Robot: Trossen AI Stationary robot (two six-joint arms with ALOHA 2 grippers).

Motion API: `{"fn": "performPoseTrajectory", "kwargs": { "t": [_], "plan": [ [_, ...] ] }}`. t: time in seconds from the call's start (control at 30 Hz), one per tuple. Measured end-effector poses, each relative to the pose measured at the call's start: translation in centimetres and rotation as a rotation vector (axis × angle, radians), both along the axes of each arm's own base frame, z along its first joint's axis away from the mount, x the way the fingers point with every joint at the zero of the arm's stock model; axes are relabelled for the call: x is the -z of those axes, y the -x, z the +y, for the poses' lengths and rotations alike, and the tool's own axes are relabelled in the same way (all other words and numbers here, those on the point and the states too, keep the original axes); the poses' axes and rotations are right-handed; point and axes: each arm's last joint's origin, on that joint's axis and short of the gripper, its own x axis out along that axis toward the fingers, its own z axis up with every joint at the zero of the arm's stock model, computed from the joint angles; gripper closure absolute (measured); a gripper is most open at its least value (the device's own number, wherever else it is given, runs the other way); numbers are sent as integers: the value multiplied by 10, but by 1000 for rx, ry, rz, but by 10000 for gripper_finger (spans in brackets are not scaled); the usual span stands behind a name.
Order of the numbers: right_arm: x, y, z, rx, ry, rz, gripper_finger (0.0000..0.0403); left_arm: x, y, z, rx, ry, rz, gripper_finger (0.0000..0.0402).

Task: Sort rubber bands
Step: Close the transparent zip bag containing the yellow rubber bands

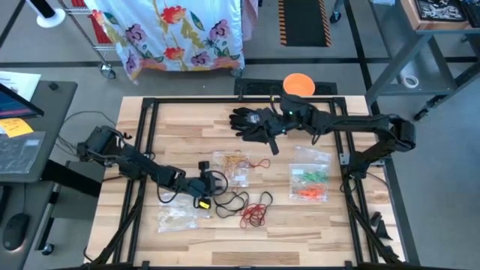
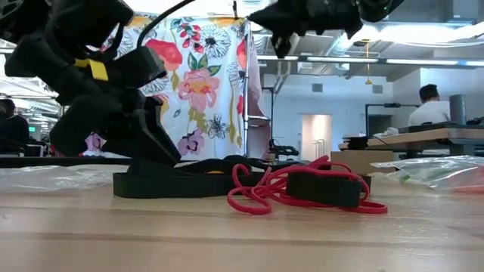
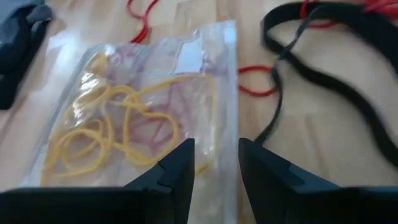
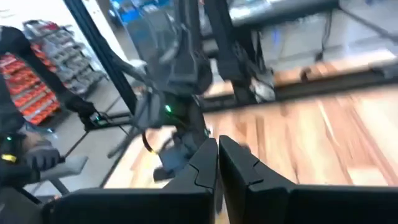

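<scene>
left gripper (image 3: 214, 163) jaws narrow, empty, above yellow-band bag (image 3: 140, 118) | right gripper (image 1: 274, 142) shut, upper centre | advice: centre on the bag's edge, then close

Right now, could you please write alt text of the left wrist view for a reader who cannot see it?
The left gripper, fingers slightly apart and empty, hovers at the edge of a clear plastic bag holding yellow rubber bands on the wooden table. Loose black bands and red bands lie beyond it.
</scene>
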Motion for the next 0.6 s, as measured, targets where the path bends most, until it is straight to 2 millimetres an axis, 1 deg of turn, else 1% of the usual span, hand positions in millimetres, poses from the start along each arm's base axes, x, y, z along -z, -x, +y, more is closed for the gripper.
{"fn": "performPoseTrajectory", "kwargs": {
  "t": [0.13,0.37,0.43,0.5,0.6],
  "plan": [
    [5,3,-6,19,-10,54,388,2,2,3,-21,-38,29,281],
    [4,2,-5,20,-6,45,388,7,5,10,-49,-42,96,282],
    [4,2,-4,15,-9,46,388,8,5,13,-70,-50,102,288],
    [4,2,-3,15,-12,46,388,8,4,14,-71,-67,101,311],
    [4,2,-4,16,-13,47,388,6,2,15,-60,-99,82,376]
  ]
}}
